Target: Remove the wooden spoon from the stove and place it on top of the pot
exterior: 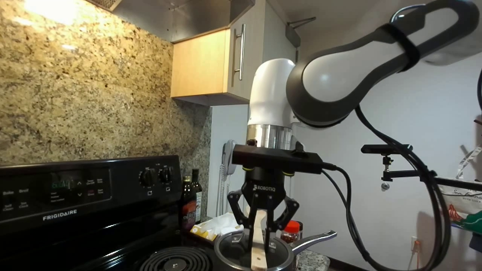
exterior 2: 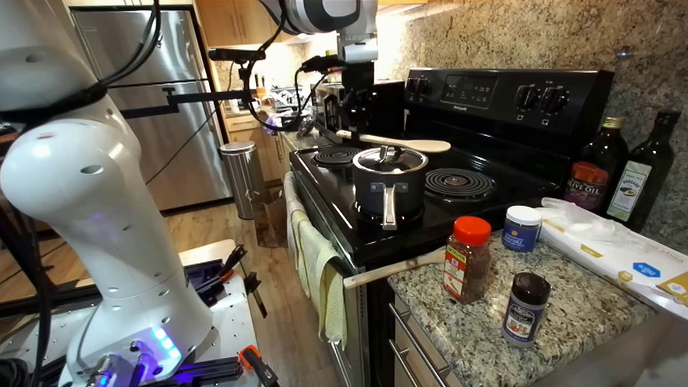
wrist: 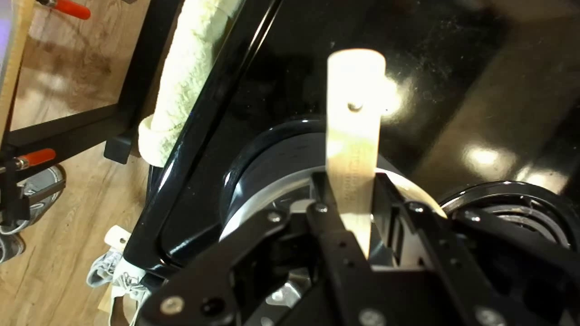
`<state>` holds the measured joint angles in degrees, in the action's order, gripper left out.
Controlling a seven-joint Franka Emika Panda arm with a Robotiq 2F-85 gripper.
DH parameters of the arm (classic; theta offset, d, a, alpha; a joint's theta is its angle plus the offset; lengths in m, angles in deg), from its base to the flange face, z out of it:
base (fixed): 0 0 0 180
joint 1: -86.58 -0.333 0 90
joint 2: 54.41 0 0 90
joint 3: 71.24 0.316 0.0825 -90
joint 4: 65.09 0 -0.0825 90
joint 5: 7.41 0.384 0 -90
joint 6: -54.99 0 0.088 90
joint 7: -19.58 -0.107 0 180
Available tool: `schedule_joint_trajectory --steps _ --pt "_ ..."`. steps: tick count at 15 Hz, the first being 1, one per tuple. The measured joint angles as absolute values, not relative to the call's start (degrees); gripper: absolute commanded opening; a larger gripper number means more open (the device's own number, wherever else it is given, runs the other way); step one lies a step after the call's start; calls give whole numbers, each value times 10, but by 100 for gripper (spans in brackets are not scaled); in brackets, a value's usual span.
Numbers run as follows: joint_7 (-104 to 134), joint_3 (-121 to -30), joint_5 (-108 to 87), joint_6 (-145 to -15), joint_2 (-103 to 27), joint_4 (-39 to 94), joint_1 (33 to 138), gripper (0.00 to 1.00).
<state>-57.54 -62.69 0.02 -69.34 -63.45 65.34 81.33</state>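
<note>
The wooden spoon (exterior 2: 398, 142) lies roughly level above the lid of the pot (exterior 2: 371, 193), its bowl reaching past the rim. It also shows in an exterior view (exterior: 258, 241); in the wrist view its handle end (wrist: 352, 131) juts out and its bowl is hidden. My gripper (exterior: 260, 250) points down over the pot (exterior: 276, 259); in the wrist view its fingers (wrist: 351, 181) are shut on the handle from both sides. I cannot tell whether the spoon touches the lid. The pot stands on a front burner of the black stove (exterior 2: 322, 172), steel handle (exterior 2: 389, 207) outward.
On the granite counter (exterior 2: 478, 328) stand a red-capped jar (exterior 2: 466, 263), a black-capped jar (exterior 2: 527, 309), a white-capped jar (exterior 2: 521, 231), bottles (exterior 2: 642, 166) and a white-yellow package (exterior 2: 607, 258). Another wooden utensil (exterior 2: 395, 269) lies over the counter edge. A towel (exterior 2: 322, 269) hangs in front.
</note>
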Motion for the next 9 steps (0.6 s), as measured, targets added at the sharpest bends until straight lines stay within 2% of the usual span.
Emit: schedule_joint_trajectory --steps 5,6,7,9 --pt "-575 -645 0 -694 -618 637 814 13" --pt "-575 -646 0 -695 -616 634 814 18" --pt "-575 -647 0 -695 -615 633 814 51" --pt "-575 -647 0 -695 -613 631 814 56"
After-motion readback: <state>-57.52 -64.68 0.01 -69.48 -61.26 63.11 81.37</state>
